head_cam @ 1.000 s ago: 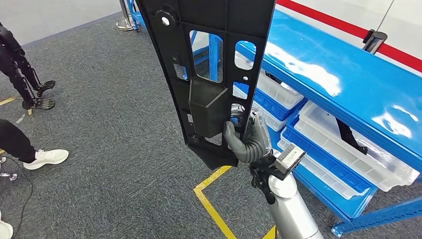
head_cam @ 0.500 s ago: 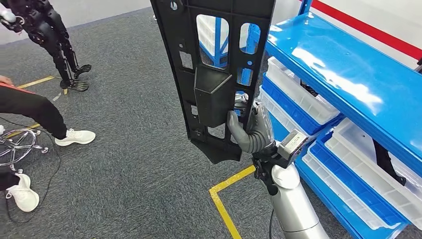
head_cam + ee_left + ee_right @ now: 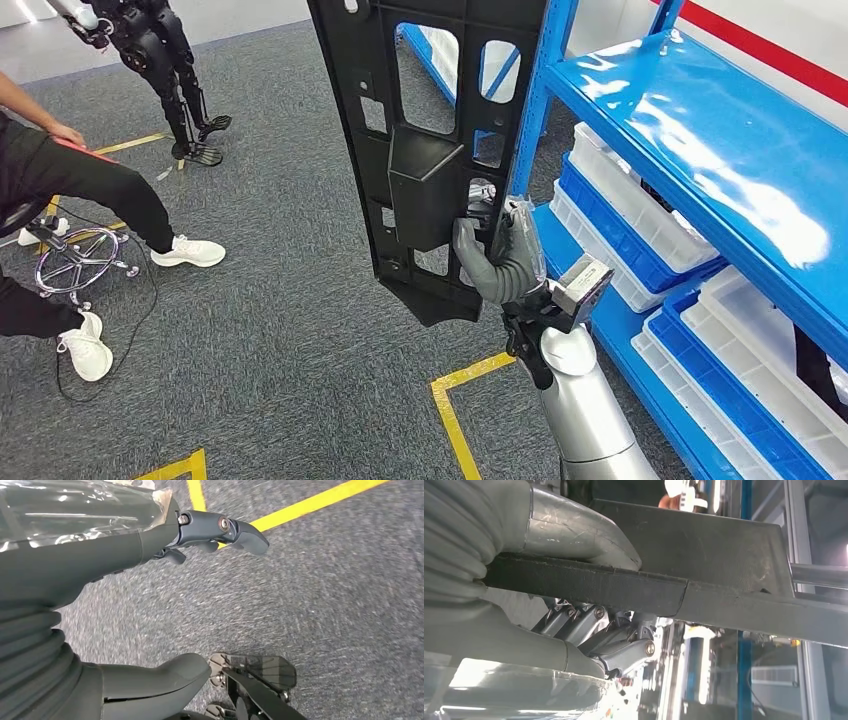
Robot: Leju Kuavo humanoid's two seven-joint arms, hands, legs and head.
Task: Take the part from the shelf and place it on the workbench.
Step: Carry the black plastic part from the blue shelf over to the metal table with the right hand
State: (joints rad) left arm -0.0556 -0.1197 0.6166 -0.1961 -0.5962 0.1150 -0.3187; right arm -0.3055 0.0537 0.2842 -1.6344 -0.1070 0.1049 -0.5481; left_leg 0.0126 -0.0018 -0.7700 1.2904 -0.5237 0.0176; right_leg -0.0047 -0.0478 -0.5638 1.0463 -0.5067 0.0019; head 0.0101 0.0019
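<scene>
1. Shelving [image 3: 700, 130], blue steel, standing to the robot's right; white-and-blue bins [image 3: 640, 225] on its lower levels. The workbench cannot be picked out with any certainty.
2. Floor [image 3: 280, 330], grey carpet with yellow tape lines [image 3: 455, 400]. A seated person's legs [image 3: 120, 195] and white shoes at the left; a second dark robot's legs [image 3: 180, 70] stand close together at the far left.
3. Part [image 3: 430, 150], long black moulded panel with cut-out windows and a boxy pocket at its middle. Held upright, clear of the shelf, in front of the robot's chest.
4. Right hand [image 3: 500, 265], grey, fingers [image 3: 624, 650] wrapped behind the panel and thumb pressed on the near face, gripping its edge firmly.
5. Left hand [image 3: 150, 545], hanging over the carpet, fingers loosely apart and holding nothing.
6. Progress, by judgement: pick-up from the shelf looks complete. Carrying to the workbench and setting down remain.
</scene>
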